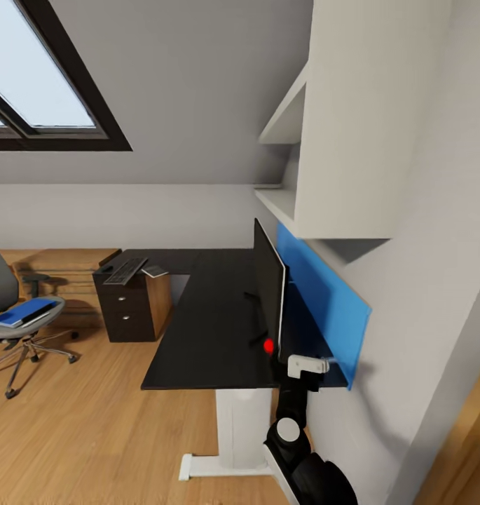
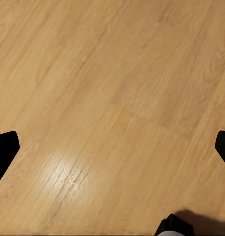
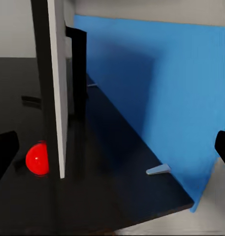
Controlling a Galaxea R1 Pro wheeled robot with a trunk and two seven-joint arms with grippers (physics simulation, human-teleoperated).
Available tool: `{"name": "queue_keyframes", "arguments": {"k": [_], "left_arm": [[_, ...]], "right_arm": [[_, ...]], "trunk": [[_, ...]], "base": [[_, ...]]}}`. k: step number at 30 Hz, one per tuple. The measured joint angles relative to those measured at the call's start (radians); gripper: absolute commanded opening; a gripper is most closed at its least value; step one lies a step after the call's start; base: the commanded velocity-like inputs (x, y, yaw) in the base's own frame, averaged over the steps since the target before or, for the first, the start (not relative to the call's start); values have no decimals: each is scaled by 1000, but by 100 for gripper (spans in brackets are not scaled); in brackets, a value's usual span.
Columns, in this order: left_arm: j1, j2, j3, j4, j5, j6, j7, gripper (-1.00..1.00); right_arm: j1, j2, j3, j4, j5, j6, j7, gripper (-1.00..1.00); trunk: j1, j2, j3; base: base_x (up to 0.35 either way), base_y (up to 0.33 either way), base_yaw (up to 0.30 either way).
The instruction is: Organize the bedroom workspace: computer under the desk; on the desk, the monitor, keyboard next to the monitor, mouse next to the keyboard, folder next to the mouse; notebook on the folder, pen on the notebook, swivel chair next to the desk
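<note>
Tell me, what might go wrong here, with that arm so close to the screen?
1. The right gripper sits at the desk corner, right beside the monitor edge; a careless swing could knock the thin screen over.
2. It is just in front of the gap between the monitor and the blue wall panel, so it might scrape the panel.
3. The folder lies on the swivel chair, which could roll away if nudged.

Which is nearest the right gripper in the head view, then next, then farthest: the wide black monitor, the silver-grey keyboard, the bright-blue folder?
1. Wide black monitor, on the desk beside the right gripper.
2. Silver-grey keyboard, on the desk's far wing.
3. Bright-blue folder, on the chair seat, far left.
</note>
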Motion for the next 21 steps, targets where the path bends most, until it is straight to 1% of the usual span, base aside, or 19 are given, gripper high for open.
{"name": "queue_keyframes", "arguments": {"k": [2,5,7,14,16,19,20,21], "left_arm": [[0,0,0,0,0,4,0,100],[0,0,0,0,-1,7,0,100],[0,1,0,0,0,8,0,100],[0,2,1,0,1,12,-3,100],[0,4,1,0,1,26,-14,100],[0,8,3,0,2,68,-38,100],[0,11,3,0,2,76,-42,100],[0,22,6,-1,2,93,-49,100]], "right_arm": [[0,1,0,6,0,0,1,100],[0,1,0,13,-1,0,16,100],[0,1,-1,17,0,0,43,100],[0,2,-2,27,0,1,61,100],[0,2,-3,39,0,1,62,100],[-1,2,-3,73,0,-1,62,100],[-1,3,-3,79,0,-1,62,100],[-2,3,-3,96,-1,-2,62,100]], "trunk": [[0,0,0],[0,0,0],[0,0,0],[0,0,0],[0,0,0],[0,0,0],[0,0,0],[0,0,0]], "base": [[-323,62,0],[-285,181,0],[-264,226,0],[-234,259,0],[-216,274,0],[-213,276,0],[-213,277,0],[-212,277,0]]}}
